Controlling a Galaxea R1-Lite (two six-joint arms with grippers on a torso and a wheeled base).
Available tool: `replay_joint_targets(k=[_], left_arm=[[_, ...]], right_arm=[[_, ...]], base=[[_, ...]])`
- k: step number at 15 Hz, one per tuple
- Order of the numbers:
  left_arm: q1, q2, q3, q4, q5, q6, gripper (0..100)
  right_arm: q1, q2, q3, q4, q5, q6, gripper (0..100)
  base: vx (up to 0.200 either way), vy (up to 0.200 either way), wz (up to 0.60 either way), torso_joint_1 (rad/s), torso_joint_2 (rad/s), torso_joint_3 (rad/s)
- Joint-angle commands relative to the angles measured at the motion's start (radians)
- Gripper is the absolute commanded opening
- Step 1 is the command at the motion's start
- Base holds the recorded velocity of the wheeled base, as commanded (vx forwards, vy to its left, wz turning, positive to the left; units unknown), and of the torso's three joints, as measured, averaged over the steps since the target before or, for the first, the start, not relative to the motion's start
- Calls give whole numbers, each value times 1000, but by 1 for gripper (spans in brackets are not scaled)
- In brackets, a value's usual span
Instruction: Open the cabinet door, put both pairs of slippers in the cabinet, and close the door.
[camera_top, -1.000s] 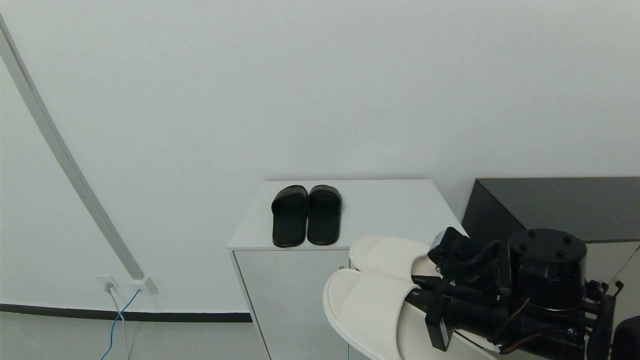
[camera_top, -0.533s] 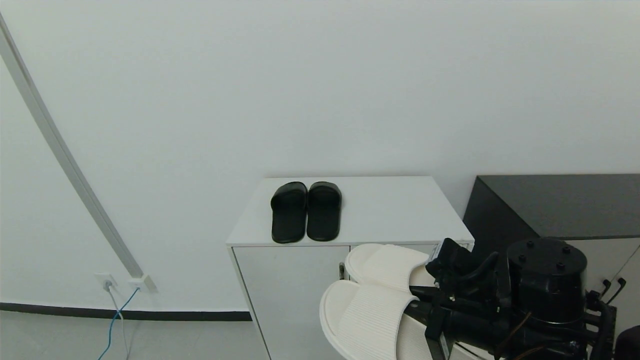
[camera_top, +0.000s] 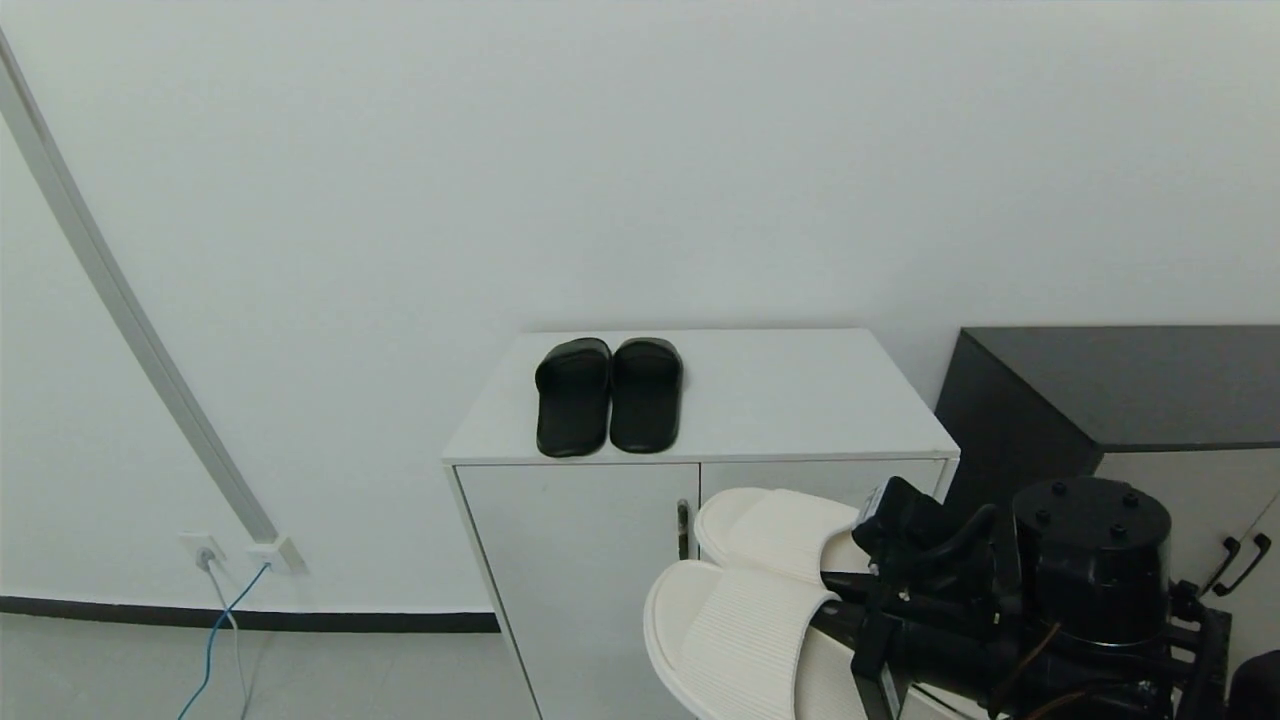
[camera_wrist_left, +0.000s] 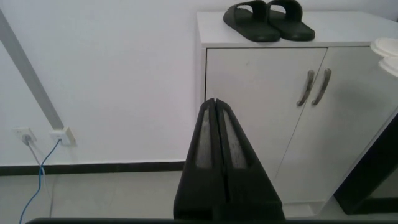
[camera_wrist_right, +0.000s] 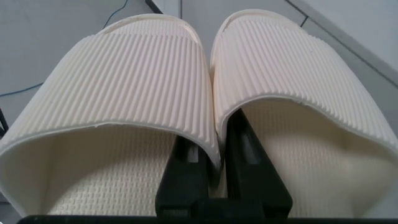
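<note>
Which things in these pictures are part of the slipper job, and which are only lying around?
For the job:
- white slippers, held in the right gripper
- black slippers on top of the white cabinet
- the cabinet's doors, both shut
- left gripper, shut and empty

Not for the job:
- dark cabinet beside the white one
- wall socket with blue cable
- slanted rail on the wall

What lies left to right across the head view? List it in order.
Wall socket → black slippers → white slippers → dark cabinet.
</note>
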Motion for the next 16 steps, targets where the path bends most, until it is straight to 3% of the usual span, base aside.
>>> replay_joint_targets(k=[1,2,16], left_arm=[[0,0,0,0,0,0,0],[0,0,0,0,0,-2,100],[0,0,0,0,2,-2,100]], right_arm=[[0,2,0,0,0,-2,0],[0,1,0,0,0,-2,0],[4,2,20,-12,0,-24,0]], base=[[0,0,0,-178,408,227],[0,0,0,-207,481,271],[0,0,0,-200,525,320]])
